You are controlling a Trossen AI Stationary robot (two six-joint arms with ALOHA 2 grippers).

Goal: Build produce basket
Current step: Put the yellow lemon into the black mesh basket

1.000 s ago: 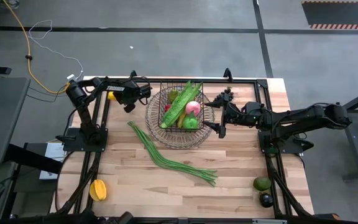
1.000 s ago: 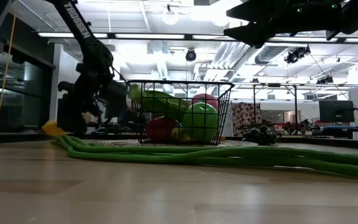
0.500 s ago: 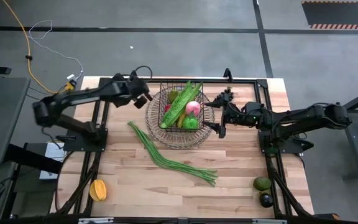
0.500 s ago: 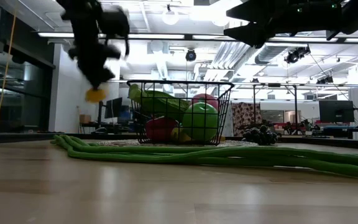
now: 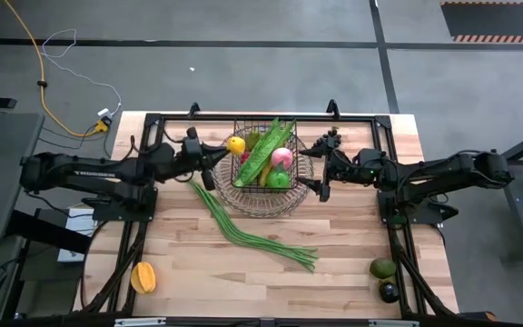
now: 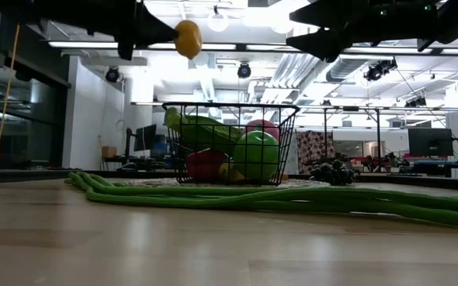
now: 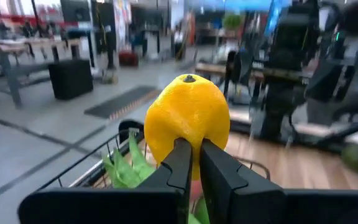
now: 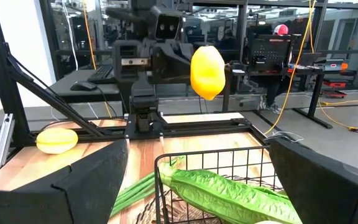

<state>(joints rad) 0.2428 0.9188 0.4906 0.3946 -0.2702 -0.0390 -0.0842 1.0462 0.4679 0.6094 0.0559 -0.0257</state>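
Lemon [image 5: 235, 144], pinched in the left gripper [image 5: 225, 150], hangs at the basket [image 5: 263, 173] rim's upper-left edge; right gripper [image 5: 320, 177], wide open, waits opposite.

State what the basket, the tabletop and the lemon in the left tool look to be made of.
Basket: dark metal wire, matte; thin rods form an open grid you can see through.
Tabletop: light wood, smooth, likely sealed; joined planks with visible grain.
Lemon: glossy, evenly yellow skin pinched in the left tool; real or plastic cannot be told.
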